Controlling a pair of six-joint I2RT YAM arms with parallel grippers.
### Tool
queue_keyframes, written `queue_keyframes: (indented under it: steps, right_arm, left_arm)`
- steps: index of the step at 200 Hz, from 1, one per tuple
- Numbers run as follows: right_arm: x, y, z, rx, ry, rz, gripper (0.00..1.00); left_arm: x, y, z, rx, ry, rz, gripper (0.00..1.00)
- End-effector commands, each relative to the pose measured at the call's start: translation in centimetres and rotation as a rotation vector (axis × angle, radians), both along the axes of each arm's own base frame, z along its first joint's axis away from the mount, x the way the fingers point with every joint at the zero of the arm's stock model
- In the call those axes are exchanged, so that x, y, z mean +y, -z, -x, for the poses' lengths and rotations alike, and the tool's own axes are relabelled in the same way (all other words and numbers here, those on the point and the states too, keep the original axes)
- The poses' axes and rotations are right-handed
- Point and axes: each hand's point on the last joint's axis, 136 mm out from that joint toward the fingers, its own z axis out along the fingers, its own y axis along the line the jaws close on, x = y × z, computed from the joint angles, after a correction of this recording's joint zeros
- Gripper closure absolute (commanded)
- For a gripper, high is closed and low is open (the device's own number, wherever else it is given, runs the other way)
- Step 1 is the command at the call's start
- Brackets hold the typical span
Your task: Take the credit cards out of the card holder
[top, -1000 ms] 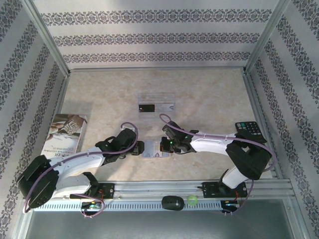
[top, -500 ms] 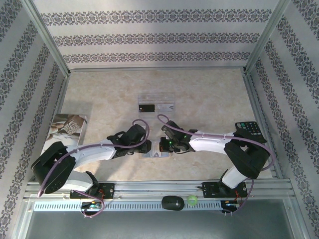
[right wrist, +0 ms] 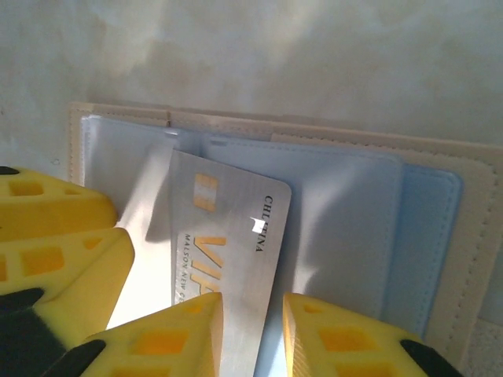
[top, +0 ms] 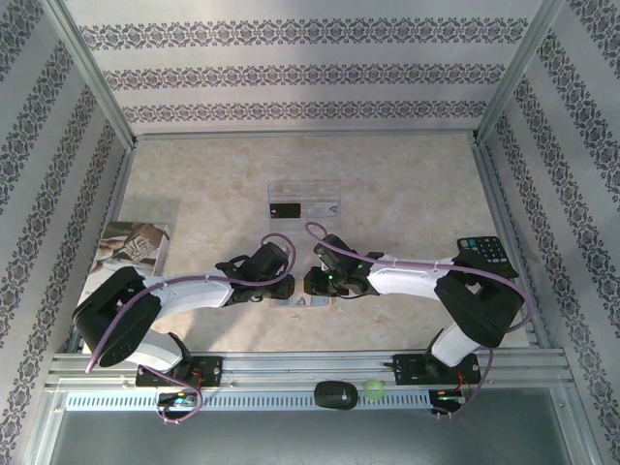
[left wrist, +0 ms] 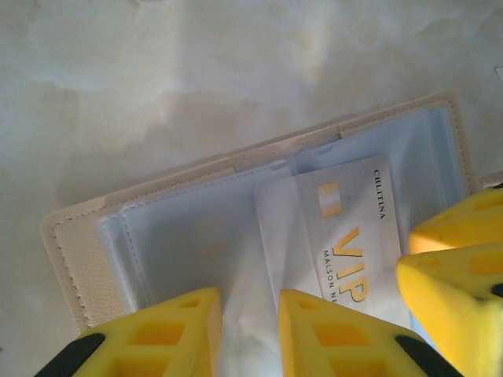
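Card holder (left wrist: 86, 251) lies opened flat on the worktop (top: 407, 184), near the front edge and midway between the two arms. Its tan stitched rim frames pale blue-grey clear sleeves. A silver card (left wrist: 354, 228) with gold "VIP" lettering and a small gold chip sits on one half of the holder. It is skewed against the holder's edges, and one long side is tucked under a glossy sleeve leaf.

The left gripper (left wrist: 250, 334) hangs low over the holder. Its yellow jaws stand a narrow gap apart, with the sleeve leaf and the card's edge showing in the gap. Whether either finger presses on them cannot be told.

The right gripper (right wrist: 253, 338) comes in from the opposite side, just beside the left one. Its jaws are also slightly parted, straddling the card's near end, which lies flat beneath them.

Further back on the worktop, well apart from the holder, a clear tray (top: 305, 189) holds a black card (top: 284, 208) and a pale card (top: 323, 208) side by side. A booklet (top: 131, 247) lies by the left wall and a black keypad (top: 487, 254) by the right wall.
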Motion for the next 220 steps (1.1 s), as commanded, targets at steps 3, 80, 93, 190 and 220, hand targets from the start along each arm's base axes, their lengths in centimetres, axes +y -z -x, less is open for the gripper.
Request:
queue_keyframes:
  steps: [3,80,93,190,220]
  right_arm:
    - [0.1,-0.7,-0.2,-0.004,0.001,-0.032,0.72]
    - [-0.1,0.8,-0.1,0.050,0.032,-0.021,0.75]
    - [-0.2,1.0,-0.1,0.056,0.039,-0.017,0.75]
    - [1.2,0.3,-0.5,0.051,0.004,-0.094,0.85]
    - [0.0,-0.4,-0.8,0.018,0.019,-0.076,1.00]
  left_arm:
    - [0.8,1.2,0.9,0.041,-0.004,-0.050,0.73]
    - [1.1,2.1,1.4,0.072,-0.002,-0.066,0.74]
    - [1.2,2.2,1.6,0.077,0.002,-0.069,0.74]
    - [0.8,2.9,1.6,0.093,0.012,-0.070,0.75]
    - [1.0,2.4,1.4,0.079,0.004,-0.068,0.74]
